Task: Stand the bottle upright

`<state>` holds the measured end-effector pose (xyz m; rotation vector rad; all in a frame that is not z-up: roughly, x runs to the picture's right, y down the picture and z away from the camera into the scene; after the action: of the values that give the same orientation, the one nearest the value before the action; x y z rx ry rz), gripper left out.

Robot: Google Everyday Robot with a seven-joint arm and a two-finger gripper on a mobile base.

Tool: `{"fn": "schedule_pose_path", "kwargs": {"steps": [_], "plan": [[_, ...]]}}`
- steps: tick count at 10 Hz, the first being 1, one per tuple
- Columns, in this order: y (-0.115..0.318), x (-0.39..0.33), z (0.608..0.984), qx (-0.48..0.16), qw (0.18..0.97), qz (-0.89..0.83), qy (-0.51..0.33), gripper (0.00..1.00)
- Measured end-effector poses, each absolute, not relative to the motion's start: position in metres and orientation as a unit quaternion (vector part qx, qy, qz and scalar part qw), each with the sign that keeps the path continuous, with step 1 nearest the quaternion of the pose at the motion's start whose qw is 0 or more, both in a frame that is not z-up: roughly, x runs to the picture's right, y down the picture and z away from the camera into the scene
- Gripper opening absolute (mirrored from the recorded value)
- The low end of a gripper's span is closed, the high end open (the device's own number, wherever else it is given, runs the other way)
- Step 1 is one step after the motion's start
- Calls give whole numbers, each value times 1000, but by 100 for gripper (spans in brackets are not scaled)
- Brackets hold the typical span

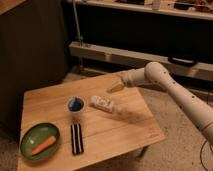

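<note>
The bottle [106, 105] lies on its side near the middle of the wooden table [50, 102], whitish with a pale label, its length running toward the right front. My gripper [116, 87] hangs above and slightly behind the bottle, clear of it. It is open and holds nothing. The white arm reaches in from the right.
A small blue cup [75, 105] stands just left of the bottle. A green plate [27, 137] with a carrot [43, 145] sits at the front left corner. A black striped bar [76, 138] lies beside the plate. A dark cabinet and a metal rail stand behind the table.
</note>
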<state>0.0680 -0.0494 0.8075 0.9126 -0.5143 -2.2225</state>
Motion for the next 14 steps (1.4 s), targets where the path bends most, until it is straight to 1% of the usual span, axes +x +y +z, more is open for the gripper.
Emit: {"fn": "schedule_pose_path", "kwargs": {"steps": [3, 4, 6, 8, 11, 14], "plan": [[-49, 64, 806, 349, 327, -855, -200, 80], [-38, 56, 805, 345, 312, -862, -203, 80], [2, 55, 807, 324, 300, -872, -212, 80], [42, 66, 823, 291, 294, -883, -224, 80], [74, 90, 832, 246, 284, -897, -231, 80], [108, 89, 855, 231, 296, -896, -237, 80]]}}
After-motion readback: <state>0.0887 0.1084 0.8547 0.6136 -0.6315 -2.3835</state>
